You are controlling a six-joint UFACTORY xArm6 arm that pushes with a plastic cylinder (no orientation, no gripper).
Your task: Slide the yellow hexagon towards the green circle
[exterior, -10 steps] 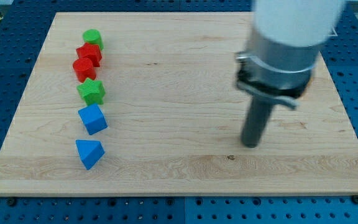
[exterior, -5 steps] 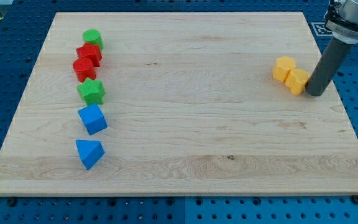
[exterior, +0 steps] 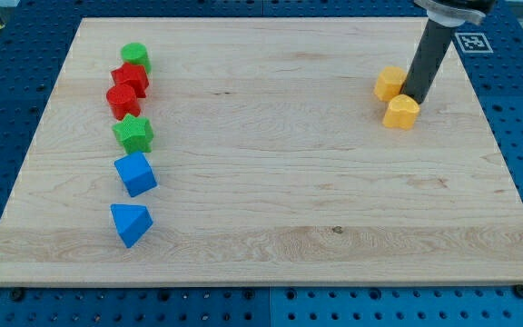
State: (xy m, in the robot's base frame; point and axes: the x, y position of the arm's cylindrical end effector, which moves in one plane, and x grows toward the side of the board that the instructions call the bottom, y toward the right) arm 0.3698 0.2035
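The yellow hexagon point(exterior: 389, 83) lies near the board's upper right. A second yellow block point(exterior: 402, 113), its shape unclear, lies just below and to the right of it. My tip point(exterior: 415, 98) stands at the hexagon's right side, just above the second yellow block and close against both. The green circle point(exterior: 135, 57) sits at the far upper left, at the top of a column of blocks.
Below the green circle run two red blocks point(exterior: 130, 77) point(exterior: 122, 98), a green star point(exterior: 133, 133), a blue block point(exterior: 135, 173) and a blue triangle point(exterior: 131, 223). The wooden board point(exterior: 271, 200) rests on a blue perforated table.
My tip has moved up and to the left, from the right of the yellow pair to between them. Both yellow blocks have shifted left, and the hexagon also moved up.
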